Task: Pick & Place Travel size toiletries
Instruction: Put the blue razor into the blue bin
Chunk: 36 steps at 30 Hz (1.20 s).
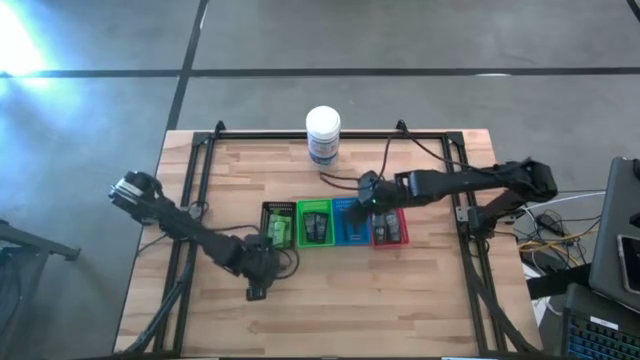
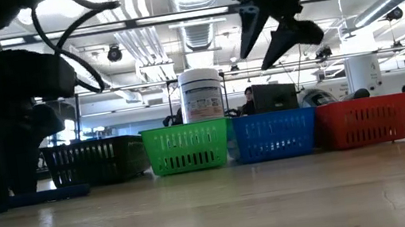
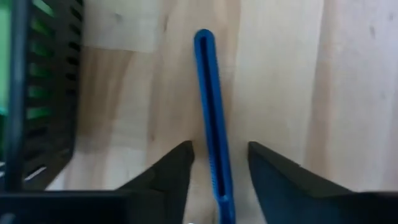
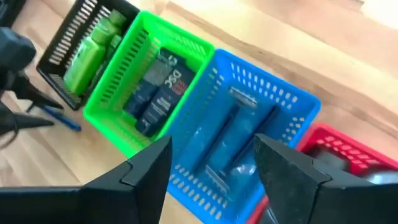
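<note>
The sorting looks nearly finished: green packets (image 4: 93,46) lie in the black tray (image 4: 59,53), dark packs (image 4: 158,90) in the green tray (image 4: 186,40), and blue sticks (image 4: 227,146) in the blue tray (image 4: 292,102). One thin blue stick (image 3: 211,118) is left on the bench (image 1: 400,300) beside the black tray. The left gripper (image 3: 219,163) is down over it, jaws apart on either side, not yet clamped. The right gripper (image 4: 211,162) hovers above the blue tray, jaws apart and empty.

My left gripper (image 3: 217,171) low at the table, fingers parted, arm angled in from the left, my right gripper (image 4: 214,165) raised, fingers apart, arm outstretched.
</note>
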Each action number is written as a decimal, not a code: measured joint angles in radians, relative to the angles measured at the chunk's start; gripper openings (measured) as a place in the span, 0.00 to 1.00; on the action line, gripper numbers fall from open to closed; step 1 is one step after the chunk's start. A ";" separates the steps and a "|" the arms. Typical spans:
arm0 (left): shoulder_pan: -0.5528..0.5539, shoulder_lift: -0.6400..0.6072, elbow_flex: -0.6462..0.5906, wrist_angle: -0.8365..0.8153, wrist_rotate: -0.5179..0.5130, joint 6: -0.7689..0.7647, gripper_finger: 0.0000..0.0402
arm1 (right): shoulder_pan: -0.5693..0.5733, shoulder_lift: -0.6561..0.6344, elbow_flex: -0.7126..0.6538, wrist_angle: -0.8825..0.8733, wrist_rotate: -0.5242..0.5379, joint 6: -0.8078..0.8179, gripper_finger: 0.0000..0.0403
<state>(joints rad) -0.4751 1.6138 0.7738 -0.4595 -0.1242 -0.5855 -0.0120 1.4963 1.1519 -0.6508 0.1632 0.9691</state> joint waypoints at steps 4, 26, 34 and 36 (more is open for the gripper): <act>-0.022 0.033 0.000 0.018 -0.076 0.000 0.26 | 0.043 -0.023 0.000 -0.033 0.046 0.018 0.51; -0.006 -0.223 0.039 0.395 -0.166 -0.282 0.05 | 0.255 -0.197 -0.001 -0.011 0.015 0.111 0.31; 0.147 -0.266 0.037 0.767 -0.107 -0.224 0.05 | 0.296 -0.132 -0.002 0.267 0.011 0.071 0.44; 0.174 -0.263 0.037 0.863 -0.082 -0.218 0.05 | 0.296 -0.121 -0.002 0.309 0.016 0.050 0.50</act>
<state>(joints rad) -0.3006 1.3509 0.8108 0.4035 -0.2058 -0.8031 0.2844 1.3751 1.1500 -0.3419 0.1793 1.0187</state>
